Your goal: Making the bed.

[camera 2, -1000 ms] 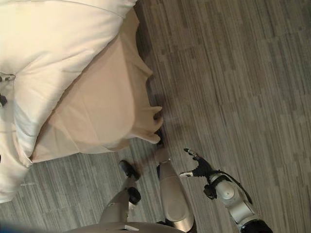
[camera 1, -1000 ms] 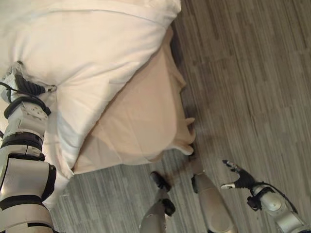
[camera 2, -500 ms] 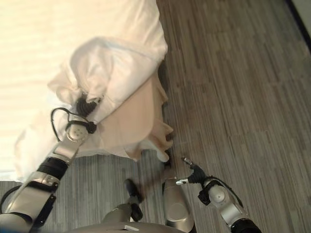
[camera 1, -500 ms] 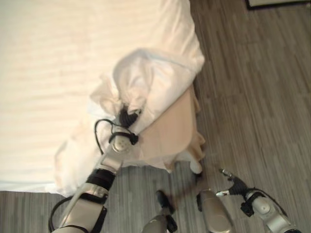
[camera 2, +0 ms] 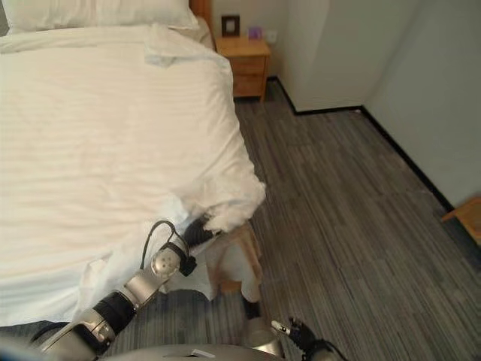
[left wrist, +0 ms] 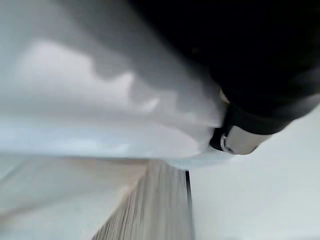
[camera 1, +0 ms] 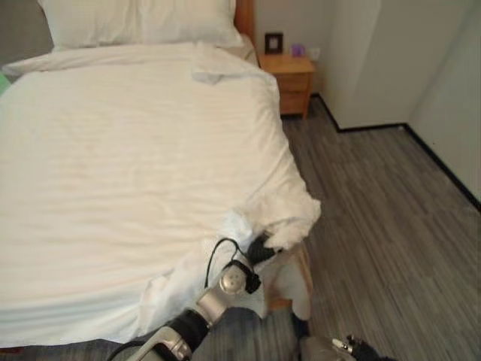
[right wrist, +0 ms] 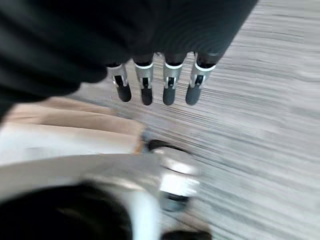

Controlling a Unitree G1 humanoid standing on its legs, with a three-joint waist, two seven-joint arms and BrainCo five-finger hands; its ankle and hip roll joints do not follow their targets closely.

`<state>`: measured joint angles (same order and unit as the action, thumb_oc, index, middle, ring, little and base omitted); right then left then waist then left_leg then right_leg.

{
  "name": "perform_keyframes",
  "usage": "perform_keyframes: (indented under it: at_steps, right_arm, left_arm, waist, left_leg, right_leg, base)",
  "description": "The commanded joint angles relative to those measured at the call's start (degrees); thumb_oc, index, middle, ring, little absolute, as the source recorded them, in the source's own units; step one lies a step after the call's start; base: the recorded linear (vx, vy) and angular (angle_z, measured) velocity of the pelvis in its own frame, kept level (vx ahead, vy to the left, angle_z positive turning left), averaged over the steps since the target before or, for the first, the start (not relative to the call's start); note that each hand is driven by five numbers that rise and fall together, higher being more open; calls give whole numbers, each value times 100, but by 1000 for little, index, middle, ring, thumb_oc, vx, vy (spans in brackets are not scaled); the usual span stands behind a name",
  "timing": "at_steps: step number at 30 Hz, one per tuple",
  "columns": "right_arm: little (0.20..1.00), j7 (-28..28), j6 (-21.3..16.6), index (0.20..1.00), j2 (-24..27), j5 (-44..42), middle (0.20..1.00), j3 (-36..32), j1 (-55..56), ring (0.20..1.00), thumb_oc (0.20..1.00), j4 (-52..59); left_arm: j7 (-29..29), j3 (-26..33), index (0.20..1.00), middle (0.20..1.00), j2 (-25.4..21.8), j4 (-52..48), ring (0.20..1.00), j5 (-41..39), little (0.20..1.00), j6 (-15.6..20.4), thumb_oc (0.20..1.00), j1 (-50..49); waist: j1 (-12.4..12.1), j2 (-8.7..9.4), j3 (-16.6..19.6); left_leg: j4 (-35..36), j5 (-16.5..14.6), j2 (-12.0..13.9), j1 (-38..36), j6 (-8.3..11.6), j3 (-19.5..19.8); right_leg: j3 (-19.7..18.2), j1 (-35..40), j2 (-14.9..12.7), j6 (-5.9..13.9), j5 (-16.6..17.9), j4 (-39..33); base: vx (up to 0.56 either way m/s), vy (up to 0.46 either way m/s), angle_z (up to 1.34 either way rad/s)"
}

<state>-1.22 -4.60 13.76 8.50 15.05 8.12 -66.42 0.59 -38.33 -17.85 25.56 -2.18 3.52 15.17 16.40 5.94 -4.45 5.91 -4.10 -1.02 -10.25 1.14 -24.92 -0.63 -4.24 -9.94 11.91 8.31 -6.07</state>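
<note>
Your right hand hangs nearest you, low over the floor, fingers relaxed and empty. Your left hand is clamped on the bunched corner of the duvet at the bed's near corner. Beyond it the duvet lies mostly flat. A rumpled fold by the pillows still wants smoothing, I'd say.

White duvet — grey striped floor — orange nightstand.
</note>
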Motion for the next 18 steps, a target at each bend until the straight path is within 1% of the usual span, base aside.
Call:
perform_keyframes:
  at_steps: [1, 3, 4, 7, 8, 9, 10, 12, 15, 16, 17, 18]
  right_arm:
    - [1000, -65, 205, 1000, 406, -118, 1000, -40, -195, 1000, 1000, -279]
    - [1000, -57, 309, 1000, 405, -133, 1000, -167, -154, 1000, 1000, -527]
    - [1000, -70, 393, 1000, 399, -200, 1000, -327, -111, 1000, 1000, -728]
    - [1000, -174, 415, 1000, 430, -199, 1000, -484, -36, 1000, 1000, -840]
    - [1000, -260, 468, 1000, 461, -179, 1000, -581, -37, 1000, 1000, -925]
    - [1000, -383, 504, 1000, 527, -208, 1000, -724, -42, 1000, 1000, -1045]
    - [1000, -383, 504, 1000, 523, -207, 1000, -723, -47, 1000, 1000, -1046]
    - [1000, -482, 543, 1000, 609, -152, 1000, -831, -69, 1000, 1000, -1185]
    - [1000, -523, 575, 1000, 808, -27, 1000, -940, -133, 1000, 1000, -1340]
    - [1000, -570, 567, 1000, 950, -7, 1000, -1013, -183, 1000, 1000, -1333]
    - [1000, -569, 567, 1000, 946, -7, 1000, -1009, -190, 1000, 1000, -1334]
    - [1000, -633, 534, 1000, 1081, -64, 1000, -1116, -258, 1000, 1000, -1260]
  left_arm:
    - [-994, -682, 1000, 1000, 1114, -612, 1000, -1006, 1000, 325, 1000, 241]
    - [-1253, -924, 1000, 1000, 1154, -577, 1000, -1172, 1000, 244, 1000, 218]
    - [-1475, -1123, 1000, 1000, 1171, -629, 1000, -1424, 1000, 133, 1000, 146]
    - [-1546, -1237, 1000, 1000, 1139, -683, 1000, -1629, 1000, 76, 1000, 96]
    - [-1571, -1285, 1000, 1000, 1127, -683, 1000, -1631, 1000, 51, 1000, 120]
    - [-1560, -1322, 1000, 1000, 1095, -752, 1000, -1681, 1000, 83, 1000, 154]
    - [-1560, -1320, 1000, 1000, 1090, -752, 1000, -1682, 1000, 82, 1000, 159]
    - [-1630, -1390, 1000, 1000, 1088, -825, 1000, -1941, 1000, 38, 1000, 164]
    - [-1825, -1438, 1000, 1000, 968, -1131, 1000, -2350, 1000, -49, 1000, 158]
    - [-1843, -1349, 1000, 1000, 848, -1443, 1000, -2643, 1000, -56, 1000, 216]
    - [-1841, -1344, 1000, 1000, 836, -1454, 1000, -2648, 1000, -64, 1000, 219]
    - [-1822, -1217, 1000, 1000, 719, -1737, 1000, -2799, 1000, -31, 1000, 281]
  waist:
    - [463, -523, -319]
    - [535, -502, -299]
    - [570, -468, -260]
    - [578, -438, -260]
    - [552, -448, -318]
    - [526, -451, -388]
    - [513, -442, -378]
    - [503, -442, -422]
    - [406, -396, -388]
    - [322, -374, -377]
    - [321, -359, -370]
    - [267, -354, -369]
  left_leg:
    - [-91, -100, 291, -241, 190, 196]
    - [-91, -163, 262, -325, 147, 188]
    - [-91, -155, 240, -322, 117, 147]
    - [-91, -168, 221, -349, 87, 171]
    - [-91, -191, 221, -386, 51, 172]
    - [-91, -195, 216, -421, 25, 56]
    - [-91, -171, 212, -400, 30, 41]
    - [-91, -208, 220, -451, 29, -21]
    - [-91, -211, 199, -459, 22, -34]
    - [-91, -238, 206, -476, 18, 3]
    - [-91, -213, 198, -457, 22, -4]
    - [-91, -227, 215, -468, 25, 17]
  right_leg:
    - [-97, -38, 113, -4, 67, 354]
    - [-114, 25, 118, 29, 59, 353]
    - [-198, -3, 112, 40, 113, 380]
    - [-228, 0, 108, 54, 129, 459]
    - [-128, -6, 84, 84, 83, 586]
    - [35, -92, 47, 122, 126, 794]
    - [19, -119, 48, 111, 149, 791]
    - [152, -158, 7, 159, 252, 814]
    - [275, -134, -39, 161, 370, 738]
    - [362, -66, -65, 182, 376, 695]
    - [354, -83, -71, 173, 398, 686]
    - [431, -35, -95, 191, 384, 681]
  base:
    - [-90, 82, 3]
    - [-94, 103, -15]
    - [-70, 85, -41]
    - [-62, 58, -34]
    - [-112, 88, -24]
    - [-88, 59, -19]
    - [-73, 27, -21]
    - [-29, 24, -25]
    - [-1, 13, -16]
    - [0, 0, 0]
    - [15, -3, 11]
    - [-8, -20, 12]
